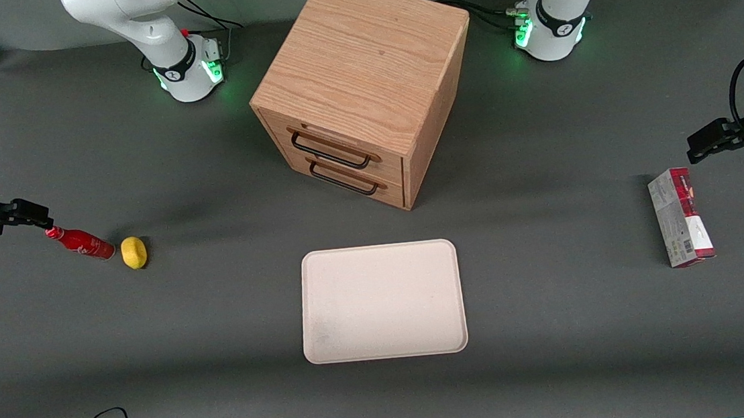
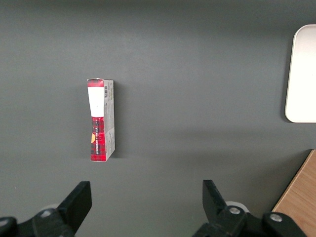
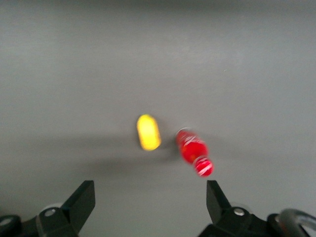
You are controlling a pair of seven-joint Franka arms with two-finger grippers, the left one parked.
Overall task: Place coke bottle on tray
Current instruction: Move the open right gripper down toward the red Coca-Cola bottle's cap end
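Dark grey matte counter carries all items. Coke bottle: small, slim, glossy red, red cap, white script lettering on the body; it stands upright with the cap end up, base end down on the surface. In the right wrist view the coke bottle shows cap-first, foreshortened and blurred, lettering not readable there. Base of the bottle sits just beside a small yellow lemon-like object; whether they touch cannot be told. Same yellow object appears next to the bottle in the right wrist view. End effector is at the working arm's end of the counter, close above the bottle's cap; fingers stand apart, nothing between them, and the bottle is not gripped. Tray: large, flat, cream-white, rounded corners, low rim, faint smudging, nothing on it; well apart from the bottle, mid-counter, nearer the front camera than the wooden two-drawer cabinet. Both drawers closed, dark wire handles. Red-and-grey carton lies flat toward the parked arm's end; carton and a tray edge also show in the left wrist view.
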